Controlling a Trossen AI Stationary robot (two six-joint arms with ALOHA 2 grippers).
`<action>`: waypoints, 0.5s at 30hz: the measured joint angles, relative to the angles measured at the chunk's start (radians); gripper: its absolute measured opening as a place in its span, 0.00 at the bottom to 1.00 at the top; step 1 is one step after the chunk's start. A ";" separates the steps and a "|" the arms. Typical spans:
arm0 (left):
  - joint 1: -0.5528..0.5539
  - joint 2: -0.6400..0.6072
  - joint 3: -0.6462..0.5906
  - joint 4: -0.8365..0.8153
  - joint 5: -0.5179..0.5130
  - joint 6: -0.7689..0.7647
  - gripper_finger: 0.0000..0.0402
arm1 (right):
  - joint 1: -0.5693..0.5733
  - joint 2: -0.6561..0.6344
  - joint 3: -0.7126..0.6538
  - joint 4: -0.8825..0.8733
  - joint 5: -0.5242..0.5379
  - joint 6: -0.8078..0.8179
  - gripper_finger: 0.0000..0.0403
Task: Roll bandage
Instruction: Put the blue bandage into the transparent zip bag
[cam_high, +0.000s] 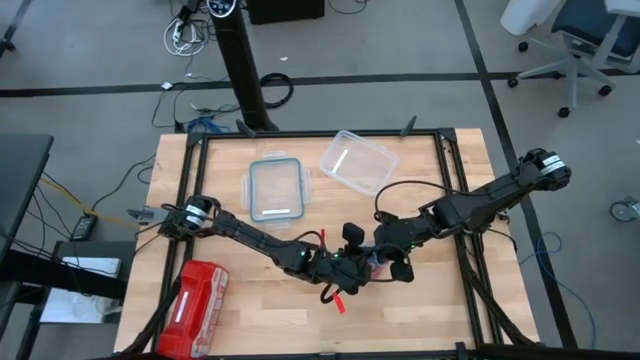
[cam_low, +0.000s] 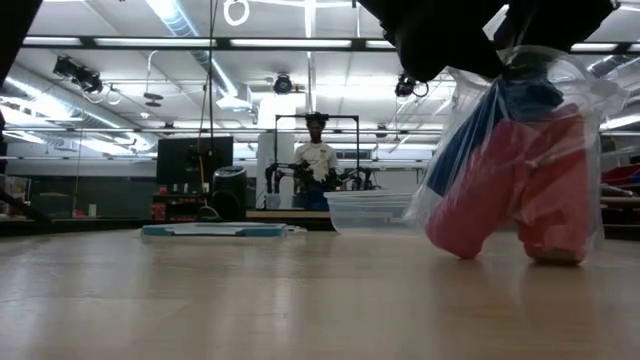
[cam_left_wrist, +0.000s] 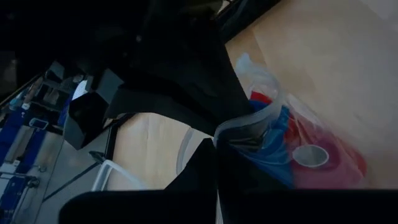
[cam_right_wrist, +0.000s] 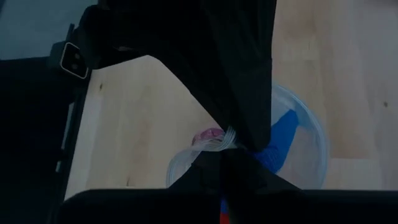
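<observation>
A clear plastic bag (cam_low: 520, 170) hangs between my two grippers near the table's middle. Inside it are the blue bandage (cam_low: 470, 140), standing aslant, and red-pink rolls (cam_low: 545, 200) beside it. My left gripper (cam_high: 350, 272) and my right gripper (cam_high: 383, 262) meet at the bag's top, both shut on it. The wrist views look into the bag's mouth: the bandage (cam_left_wrist: 273, 152) lies next to a red-pink roll (cam_left_wrist: 323, 162), and in the right wrist view the bandage (cam_right_wrist: 283, 140) shows through the bag's wall. Whether the bag's bottom touches the table I cannot tell. My left gripper holds the bag by its zip rim (cam_left_wrist: 249, 124), slanting down from the table's left side. Its own dark fingers hide the place of contact. The bag hangs below with the rolls upright in it. My right gripper holds the bag's top rim (cam_right_wrist: 217, 144) from above, slanting down from the table's right side. The fingers cover the place of contact. The bag's mouth gapes below the fingers.
A flat lid with a teal rim (cam_high: 275, 188) and a clear tub (cam_high: 358, 160) lie at the table's far side. A red zip pouch (cam_high: 200, 295) sits near the left front corner. A small red piece (cam_high: 338, 303) is fixed to my left gripper. A person (cam_low: 317, 160) stands far behind the table.
</observation>
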 joint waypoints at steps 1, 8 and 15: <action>0.000 0.000 0.000 0.000 -0.002 -0.001 0.00 | -0.003 0.000 0.000 -0.002 0.001 -0.003 0.01; -0.004 0.000 0.001 0.023 -0.025 -0.001 0.00 | -0.002 -0.026 0.029 -0.133 0.046 0.009 0.00; -0.007 -0.003 0.006 0.028 -0.026 0.000 0.00 | 0.008 -0.050 0.084 -0.244 0.069 0.026 0.01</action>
